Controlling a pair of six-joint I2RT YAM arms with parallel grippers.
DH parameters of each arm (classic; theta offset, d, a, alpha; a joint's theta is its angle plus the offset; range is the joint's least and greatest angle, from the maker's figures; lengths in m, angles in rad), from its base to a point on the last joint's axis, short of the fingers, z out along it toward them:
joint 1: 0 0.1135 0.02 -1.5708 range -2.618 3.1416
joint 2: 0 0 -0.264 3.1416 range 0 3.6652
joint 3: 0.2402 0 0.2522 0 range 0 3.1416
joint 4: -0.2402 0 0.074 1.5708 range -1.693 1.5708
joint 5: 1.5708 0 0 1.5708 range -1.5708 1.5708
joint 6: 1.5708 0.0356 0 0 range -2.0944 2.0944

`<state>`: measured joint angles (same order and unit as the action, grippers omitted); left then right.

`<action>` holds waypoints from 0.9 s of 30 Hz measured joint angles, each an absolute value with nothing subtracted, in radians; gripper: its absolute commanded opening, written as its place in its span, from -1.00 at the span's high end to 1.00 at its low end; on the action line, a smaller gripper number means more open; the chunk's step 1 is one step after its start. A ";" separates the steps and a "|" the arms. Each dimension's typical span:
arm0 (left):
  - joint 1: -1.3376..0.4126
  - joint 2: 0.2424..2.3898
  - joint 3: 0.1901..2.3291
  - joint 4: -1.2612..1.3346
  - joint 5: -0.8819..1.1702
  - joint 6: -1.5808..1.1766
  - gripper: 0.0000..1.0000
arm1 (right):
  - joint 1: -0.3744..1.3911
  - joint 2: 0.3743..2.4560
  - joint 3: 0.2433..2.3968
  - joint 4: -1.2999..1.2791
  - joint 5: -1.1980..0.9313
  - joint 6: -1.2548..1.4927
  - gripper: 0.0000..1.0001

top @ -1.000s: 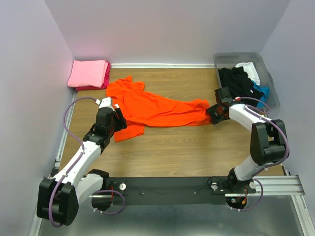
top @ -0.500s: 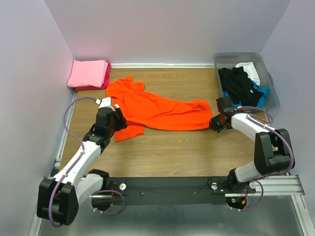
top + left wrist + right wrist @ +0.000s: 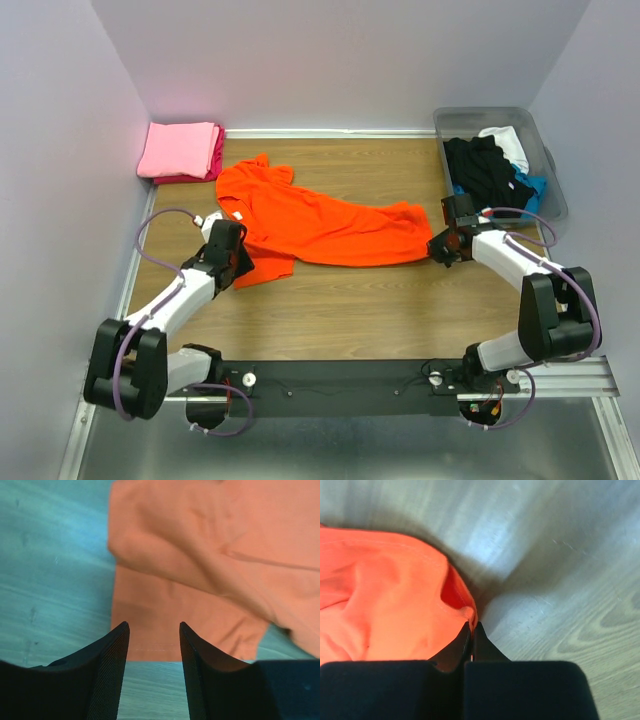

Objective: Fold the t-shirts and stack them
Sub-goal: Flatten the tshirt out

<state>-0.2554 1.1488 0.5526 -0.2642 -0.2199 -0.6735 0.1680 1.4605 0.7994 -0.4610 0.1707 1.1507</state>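
1. The orange t-shirt (image 3: 320, 225) lies spread and rumpled across the middle of the wooden table (image 3: 380, 300). Its collar end points toward the back left, and its body stretches to the right.
2. The left gripper (image 3: 238, 266) sits low at the shirt's near-left corner. In the left wrist view its jaws stand apart (image 3: 152, 627), with a straight hem of the orange cloth (image 3: 200, 605) showing in the gap between them. They grasp nothing.
3. The right gripper (image 3: 437, 248) is at the shirt's far right end. In the right wrist view its fingers are clenched together (image 3: 471, 625), pinching the edge of the orange cloth (image 3: 385, 600) where a folded hem meets their tips. The cloth there stands slightly off the wood and casts a shadow.
4. A folded pink t-shirt (image 3: 180, 150) rests on a magenta one (image 3: 216, 160) in the back left corner, well apart from both grippers.
5. The translucent grey bin (image 3: 555, 200) stands at the back right. It holds a crumpled black shirt (image 3: 485, 165), a white one (image 3: 508, 140) behind it, and a blue one (image 3: 533, 185) at its right side.
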 measured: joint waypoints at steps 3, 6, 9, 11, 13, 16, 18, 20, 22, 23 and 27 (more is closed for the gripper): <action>-0.256 1.214 0.567 -0.295 -0.250 -0.714 -0.04 | 0.168 1.462 0.820 -0.456 0.181 1.101 0.99; -0.256 1.230 0.579 -0.337 -0.273 -0.745 -0.16 | 0.168 1.461 0.826 -0.446 0.186 1.059 0.99; -0.256 1.229 0.596 -0.368 -0.293 -0.767 -0.25 | 0.168 1.461 0.826 -0.441 0.189 1.020 0.99; -0.256 1.229 0.610 -0.393 -0.304 -0.780 -0.28 | 0.168 1.461 0.826 -0.436 0.189 0.999 0.99; -0.256 1.230 0.619 -0.415 -0.308 -0.793 -0.31 | 0.168 1.460 0.825 -0.429 0.189 0.975 0.99; -0.256 1.230 0.623 -0.437 -0.311 -0.802 -0.32 | 0.168 1.458 0.823 -0.415 0.189 0.949 0.99; -0.256 1.235 0.624 -0.455 -0.311 -0.806 -0.32 | 0.168 1.456 0.820 -0.406 0.189 0.934 0.99; -0.256 1.249 0.627 -0.464 -0.310 -0.806 -0.32 | 0.168 1.456 0.816 -0.399 0.188 0.921 0.99; -0.256 1.273 0.629 -0.467 -0.307 -0.805 -0.29 | 0.168 1.456 0.813 -0.392 0.186 0.910 0.99; -0.256 1.286 0.630 -0.471 -0.304 -0.805 -0.29 | 0.168 1.456 0.813 -0.388 0.186 0.906 0.99; -0.256 1.326 0.641 -0.482 -0.299 -0.799 -0.22 | 0.168 1.456 0.807 -0.372 0.177 0.888 0.99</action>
